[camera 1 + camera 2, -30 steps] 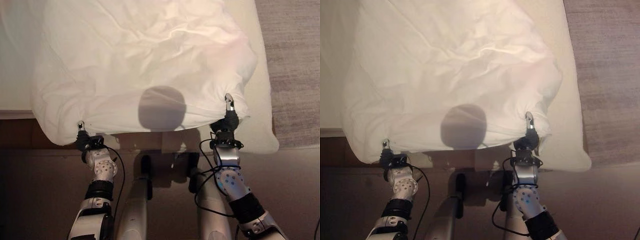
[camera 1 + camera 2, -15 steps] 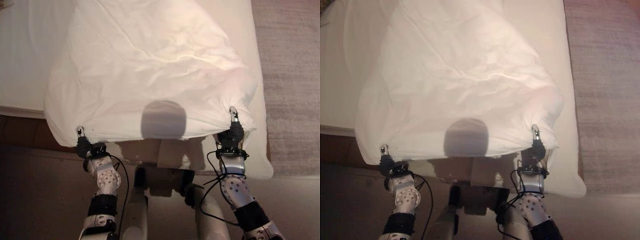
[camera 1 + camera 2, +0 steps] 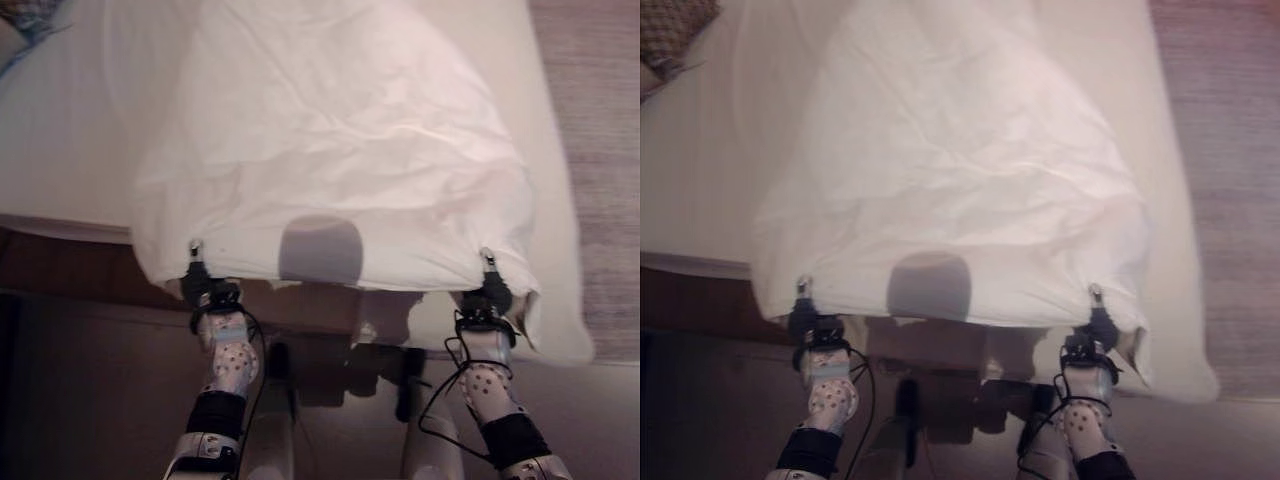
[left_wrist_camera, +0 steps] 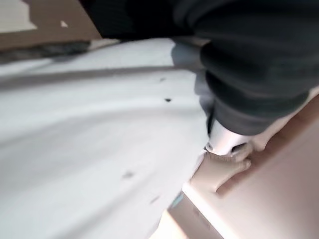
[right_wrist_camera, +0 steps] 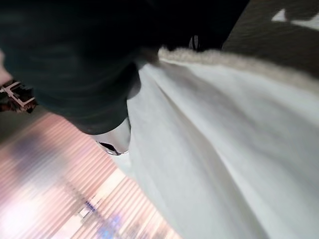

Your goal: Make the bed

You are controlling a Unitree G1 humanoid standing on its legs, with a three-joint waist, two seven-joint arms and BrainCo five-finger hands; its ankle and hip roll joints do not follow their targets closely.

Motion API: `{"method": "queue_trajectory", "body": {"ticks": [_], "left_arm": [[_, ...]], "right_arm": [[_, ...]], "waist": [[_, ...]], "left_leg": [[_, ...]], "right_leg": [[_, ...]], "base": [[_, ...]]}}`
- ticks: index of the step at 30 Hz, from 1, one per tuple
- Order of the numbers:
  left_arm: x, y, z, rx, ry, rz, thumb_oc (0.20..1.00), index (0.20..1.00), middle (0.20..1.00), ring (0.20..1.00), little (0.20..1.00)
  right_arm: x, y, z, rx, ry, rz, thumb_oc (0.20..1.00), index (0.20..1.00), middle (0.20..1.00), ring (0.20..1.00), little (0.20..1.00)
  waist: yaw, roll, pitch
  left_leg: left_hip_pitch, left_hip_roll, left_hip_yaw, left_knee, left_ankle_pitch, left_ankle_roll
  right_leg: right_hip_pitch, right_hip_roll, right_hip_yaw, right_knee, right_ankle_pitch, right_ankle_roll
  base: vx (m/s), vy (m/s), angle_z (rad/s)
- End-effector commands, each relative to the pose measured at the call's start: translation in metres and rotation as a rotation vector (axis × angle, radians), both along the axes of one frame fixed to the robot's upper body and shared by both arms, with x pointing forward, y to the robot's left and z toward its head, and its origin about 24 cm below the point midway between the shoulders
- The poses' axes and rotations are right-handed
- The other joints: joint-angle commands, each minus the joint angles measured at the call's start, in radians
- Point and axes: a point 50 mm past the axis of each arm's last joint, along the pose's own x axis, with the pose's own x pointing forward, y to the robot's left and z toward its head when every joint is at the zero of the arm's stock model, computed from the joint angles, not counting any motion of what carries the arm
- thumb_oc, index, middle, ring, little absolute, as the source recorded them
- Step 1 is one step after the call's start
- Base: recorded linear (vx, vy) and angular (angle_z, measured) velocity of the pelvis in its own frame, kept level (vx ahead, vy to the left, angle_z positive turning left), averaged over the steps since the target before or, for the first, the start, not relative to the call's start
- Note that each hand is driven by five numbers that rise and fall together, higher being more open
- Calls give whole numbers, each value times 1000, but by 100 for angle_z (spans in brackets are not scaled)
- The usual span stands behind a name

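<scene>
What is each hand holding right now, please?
Left hand: shut on the near edge of the white duvet.
Right hand: shut on the same edge.

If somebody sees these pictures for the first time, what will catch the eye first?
First comes the big white duvet, crumpled and spread down the bed, its near edge lifted off the foot of the bed. The left hand and the right hand each pinch one near corner of it. A patterned cushion lies at the far left corner of the bed.
</scene>
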Motion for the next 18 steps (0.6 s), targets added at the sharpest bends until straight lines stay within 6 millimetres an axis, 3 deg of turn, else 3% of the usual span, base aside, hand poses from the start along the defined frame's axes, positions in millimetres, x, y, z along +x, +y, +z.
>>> {"method": "queue_trajectory", "body": {"ticks": [1,2,3,4,5,6,7,9,12,16,18], "left_arm": [[-24,74,53,279,-199,226,200,200,200,200,200],[-27,77,52,316,-179,224,200,200,200,200,200],[-27,77,52,317,-179,225,200,200,200,200,200],[-29,76,51,300,-189,229,200,200,200,200,200],[-29,76,51,299,-189,229,200,200,200,200,200],[-29,72,52,310,-187,216,200,200,200,200,200],[-28,70,50,313,-176,213,200,200,200,200,200],[-29,66,44,313,-151,196,200,200,200,200,200],[-31,64,40,306,-134,202,200,200,200,200,200],[-37,58,21,206,-100,194,200,200,200,200,200],[-37,55,20,202,-101,182,200,200,200,200,200]], "right_arm": [[-9,-26,7,-103,-42,-81,200,200,200,200,200],[-6,-18,2,-97,-24,-39,200,200,200,200,200],[-6,-18,2,-97,-25,-38,200,200,200,200,200],[-5,-12,-2,-119,-29,31,200,200,200,200,200],[-5,-12,-2,-119,-30,31,200,200,200,200,200],[-9,-12,-7,-124,-26,57,200,200,200,200,200],[-11,-13,-10,-133,-22,67,200,200,200,200,200],[-17,-16,-17,-127,-4,62,200,200,200,200,200],[-21,-19,-19,-135,14,54,200,200,200,200,200],[-30,-42,-25,-151,86,-67,200,200,200,200,200],[-30,-46,-24,-162,97,-90,200,200,200,200,200]], "waist": [[5,-7,-83],[16,-3,-77],[16,-5,-77],[18,-3,-70],[18,-6,-71],[5,-16,-65],[1,-24,-65],[-7,-31,-51],[-1,-30,-39],[7,18,-60],[6,26,-56]], "left_leg": [[-13,-26,6,25,-27,18],[28,-25,27,-31,-18,30],[29,-25,28,-35,-15,29],[71,-42,48,-113,19,34],[71,-44,49,-117,23,34],[101,-66,55,-181,40,34],[119,-76,61,-199,45,32],[145,-91,62,-228,48,32],[132,-91,76,-210,54,32],[103,-73,87,-192,77,13],[90,-73,85,-168,83,1]], "right_leg": [[83,54,80,-141,141,123],[53,132,21,-70,36,94],[48,131,23,-62,31,93],[6,242,-22,69,-43,68],[0,240,-19,76,-46,68],[-35,347,-1,139,-98,54],[-44,401,-10,164,-111,45],[-38,450,8,159,-131,32],[-25,438,8,124,-125,20],[-2,439,12,77,-132,10],[7,432,1,71,-135,7]], "base": [[96,468,-15],[91,458,-15],[30,498,-38],[-13,216,-47],[-14,325,-69],[13,130,-58],[16,149,-39],[29,12,-1],[-20,-48,-4],[9,-141,-12],[-13,-111,27]]}}
